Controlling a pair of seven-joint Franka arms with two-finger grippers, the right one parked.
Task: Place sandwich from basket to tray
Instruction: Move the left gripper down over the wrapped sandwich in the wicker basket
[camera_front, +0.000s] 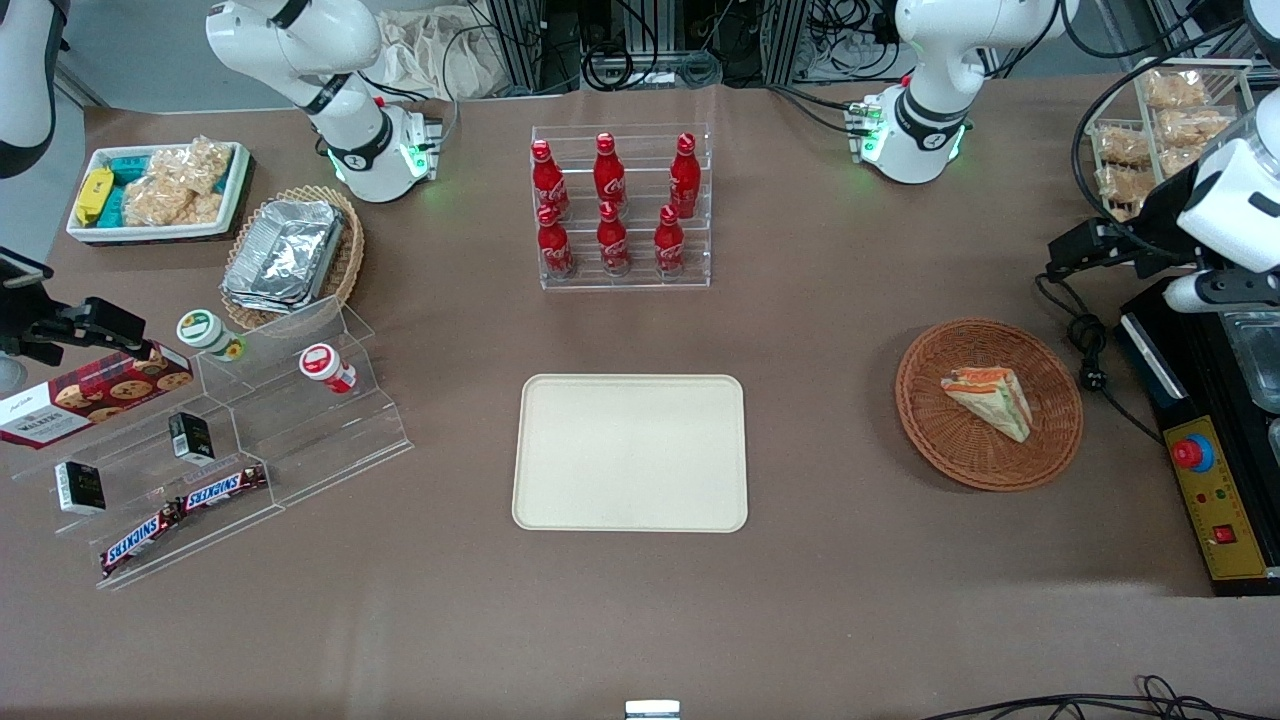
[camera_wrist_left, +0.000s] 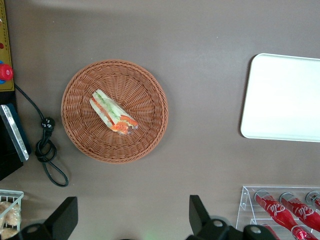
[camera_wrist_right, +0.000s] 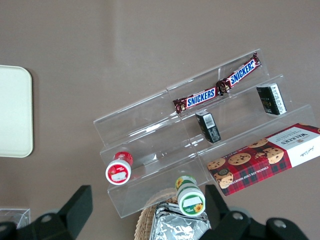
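The sandwich (camera_front: 990, 398), a pale wedge with orange-red and green layers, lies in the round reddish-brown wicker basket (camera_front: 925, 400) toward the working arm's end of the table. The cream-beige tray (camera_front: 630, 452) lies bare at the table's middle. My left gripper (camera_front: 1095, 250) hangs high above the table, farther from the front camera than the basket and apart from it. In the left wrist view the gripper (camera_wrist_left: 132, 220) is open and holds nothing, with the sandwich (camera_wrist_left: 113, 112), the basket (camera_wrist_left: 145, 85) and the tray (camera_wrist_left: 285, 97) all in sight.
A clear rack of red cola bottles (camera_front: 620, 210) stands farther back than the tray. A black control box with a red button (camera_front: 1210, 480) and a cable (camera_front: 1090, 350) lie beside the basket. An acrylic snack stand (camera_front: 220, 440), a tan basket of foil containers (camera_front: 290, 255) and a white bin (camera_front: 160, 190) sit toward the parked arm's end.
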